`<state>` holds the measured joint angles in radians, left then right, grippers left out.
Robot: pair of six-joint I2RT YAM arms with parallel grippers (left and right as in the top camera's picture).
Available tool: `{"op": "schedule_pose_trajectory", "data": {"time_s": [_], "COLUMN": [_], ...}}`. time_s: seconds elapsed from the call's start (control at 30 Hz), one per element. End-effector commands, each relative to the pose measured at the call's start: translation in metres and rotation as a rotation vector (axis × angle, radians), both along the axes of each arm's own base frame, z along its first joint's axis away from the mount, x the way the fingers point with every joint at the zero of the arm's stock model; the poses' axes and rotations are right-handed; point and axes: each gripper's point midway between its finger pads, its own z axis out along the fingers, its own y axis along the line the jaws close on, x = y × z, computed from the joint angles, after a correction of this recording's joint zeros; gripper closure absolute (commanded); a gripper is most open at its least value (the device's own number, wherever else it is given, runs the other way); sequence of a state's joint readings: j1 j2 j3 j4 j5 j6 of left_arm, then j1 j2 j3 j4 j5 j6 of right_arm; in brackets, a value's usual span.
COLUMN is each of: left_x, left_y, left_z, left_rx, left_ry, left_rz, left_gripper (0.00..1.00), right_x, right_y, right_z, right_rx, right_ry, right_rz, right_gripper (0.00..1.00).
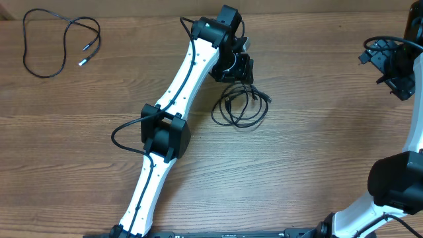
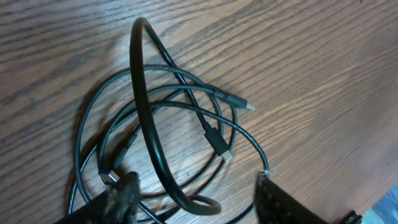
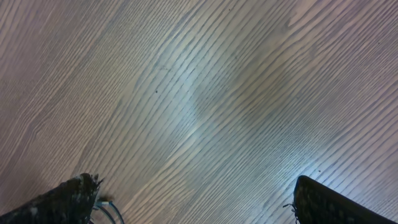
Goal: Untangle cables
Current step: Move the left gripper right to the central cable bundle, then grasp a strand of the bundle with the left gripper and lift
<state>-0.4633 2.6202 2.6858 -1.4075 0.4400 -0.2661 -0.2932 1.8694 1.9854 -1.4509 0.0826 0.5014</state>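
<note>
The tangled cables (image 1: 241, 109) lie as a small black coil on the wooden table, just right of centre. My left gripper (image 1: 239, 79) hangs over the coil's upper edge. In the left wrist view the cables (image 2: 186, 118) overlap in several loops, with plug tips (image 2: 239, 104) lying inside. A thicker raised loop (image 2: 149, 124) runs down between my left gripper's (image 2: 196, 202) fingers, which stand apart and do not touch it. One separate cable (image 1: 49, 39) lies spread out at the far left. My right gripper (image 1: 375, 66) is open over bare wood at the far right edge.
The left arm (image 1: 178, 99) stretches diagonally from the front edge to the coil. The right arm's base (image 1: 396, 185) sits at the front right. In the right wrist view wood grain and a bit of cable show between the right gripper's (image 3: 196, 199) fingers.
</note>
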Motion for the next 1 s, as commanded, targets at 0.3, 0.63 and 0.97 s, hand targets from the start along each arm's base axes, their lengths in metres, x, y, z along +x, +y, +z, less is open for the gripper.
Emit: {"op": "schedule_pose_trajectory", "data": {"time_s": [0.3,0.63,0.97], "left_x": [0.004,0.012,0.028], "left_y": [-0.003,-0.003,0.006], "left_z": [-0.004,0.016,0.202], "left_rx": [-0.002,-0.035,-0.258], "left_ry": [-0.001,-0.014,-0.432], "left_rz": [0.024,0.101,0.129], "left_gripper": [0.79,0.96,0.96], "right_x": [0.000,0.000,0.000], "right_y": [-0.001,-0.001,-0.001], "right_z": [0.002,0.002,0.002], "right_rx": [-0.006,-0.006,-0.007], "right_ry": [-0.008,-0.008,-0.008], "right_rz": [-0.008,-0.008,-0.008], "right_gripper": [0.00,0.00,0.00]}}
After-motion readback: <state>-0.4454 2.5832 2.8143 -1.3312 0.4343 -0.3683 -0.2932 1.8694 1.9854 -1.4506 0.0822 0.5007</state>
